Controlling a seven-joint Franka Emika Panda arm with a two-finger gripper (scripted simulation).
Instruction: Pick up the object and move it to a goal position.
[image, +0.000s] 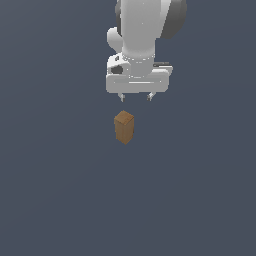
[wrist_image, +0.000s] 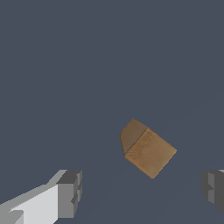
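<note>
The object (image: 124, 127) is a small brown wood-grained block that stands upright on the dark grey floor, near the middle of the exterior view. My white gripper (image: 135, 97) hangs above it, fingers pointing down, a little toward the exterior view's right of the block's top. Its fingers are spread wide with nothing between them. In the wrist view the object (wrist_image: 146, 148) shows its square top and one side. It lies beyond the gap between my fingers (wrist_image: 70, 193), so the gripper (wrist_image: 142, 192) is not around it.
A plain dark grey floor (image: 55, 190) fills both views. No other objects, containers or edges show. The white arm (image: 145, 25) rises out of the exterior view's top.
</note>
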